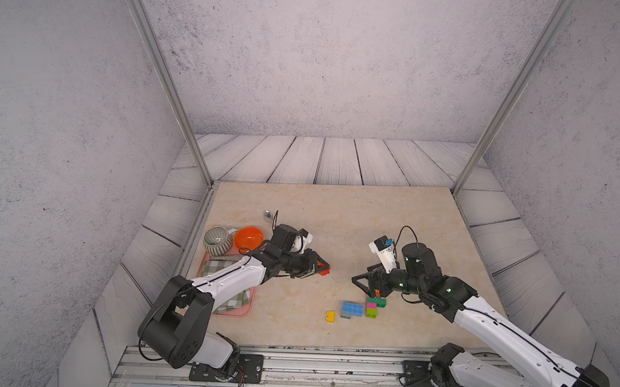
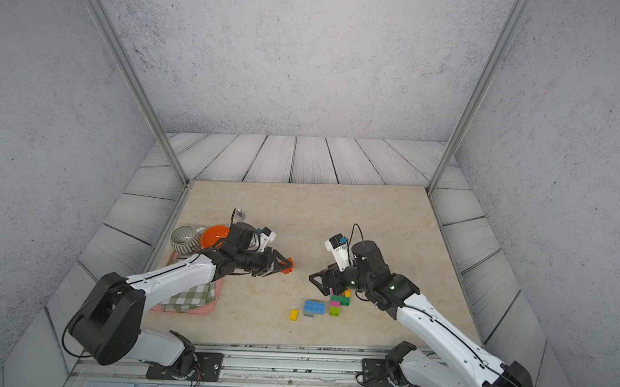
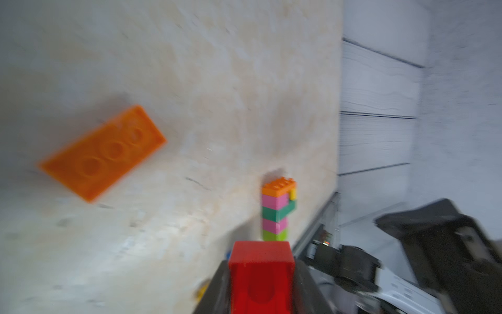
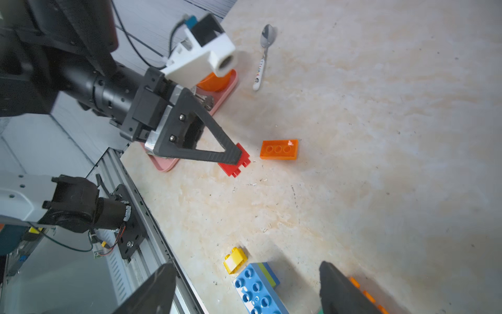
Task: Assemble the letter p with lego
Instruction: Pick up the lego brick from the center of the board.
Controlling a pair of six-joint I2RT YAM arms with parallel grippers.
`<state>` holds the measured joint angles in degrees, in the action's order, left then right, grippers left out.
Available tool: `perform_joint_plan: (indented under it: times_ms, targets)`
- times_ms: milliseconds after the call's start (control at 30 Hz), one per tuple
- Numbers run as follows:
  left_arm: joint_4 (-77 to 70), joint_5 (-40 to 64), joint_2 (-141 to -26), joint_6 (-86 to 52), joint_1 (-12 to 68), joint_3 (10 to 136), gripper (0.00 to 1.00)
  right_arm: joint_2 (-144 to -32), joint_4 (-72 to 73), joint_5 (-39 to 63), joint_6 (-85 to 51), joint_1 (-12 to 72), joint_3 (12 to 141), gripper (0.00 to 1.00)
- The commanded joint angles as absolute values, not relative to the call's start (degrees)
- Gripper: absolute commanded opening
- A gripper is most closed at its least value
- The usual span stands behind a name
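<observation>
the pale marbled desk (image 1: 336, 217) carries it all. places here are given from the strip of bricks (image 1: 373, 306), which lies flat near the desk's front edge.

well to the strip's left sits a pink tray (image 1: 246, 308) with a checked cloth (image 1: 239, 299) on it. at the tray's far end are a ribbed grey bowl (image 1: 216, 240) and an orange bowl (image 1: 248, 237).

the left claw (image 1: 321, 268) is left of the strip and further back, clenched on a red brick (image 4: 239, 165). the right claw (image 1: 361, 275) hangs released, jaws wide, just behind the strip's far end.

the strip runs lime, pink, green, pink, orange, front to back. a blue brick (image 1: 352, 308) lies just beside it on the left. an orange brick (image 4: 279, 149) lies underside up near the red one. a yellow brick (image 1: 330, 316) sits just left of the blue one.

a spoon (image 4: 264, 54) lies far back and left of the strip. its white handle has coloured print too small to read.
</observation>
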<state>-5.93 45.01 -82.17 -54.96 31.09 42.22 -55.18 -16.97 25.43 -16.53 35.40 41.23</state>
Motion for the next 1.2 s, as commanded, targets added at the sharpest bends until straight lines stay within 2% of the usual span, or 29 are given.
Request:
perform_joint_plan:
  times_ms: [0,100,233,400,600,800,1167]
  targets:
    - [-35.88,60.21,-83.30,-78.57,30.28,37.30,0.25,-55.33,-11.74,30.86,-12.49,35.34,42.15,0.81]
    - [-58.01,61.86,-87.44,-94.49,29.97,34.22,0.24,-54.95,-7.92,31.32,-11.29,35.38,40.64,0.80]
    - [-79.92,61.23,-94.17,-110.02,29.97,32.20,0.23,-53.26,0.41,32.27,-9.91,35.34,36.75,0.76]
    - [-80.43,62.31,-95.39,-111.54,30.06,31.54,0.22,-55.14,3.85,34.54,-7.14,35.34,36.29,0.66]
    - [-80.42,62.31,-93.12,-112.63,30.15,31.26,0.22,-61.01,5.64,34.89,-6.15,35.40,37.95,0.62]
    - [-80.42,62.04,-92.76,-112.27,30.40,30.37,0.22,-65.60,7.99,37.88,-6.94,35.39,40.72,0.54]
    - [-80.42,61.71,-93.81,-111.84,30.85,30.63,0.22,-69.91,9.28,40.69,-7.63,35.42,42.64,0.44]
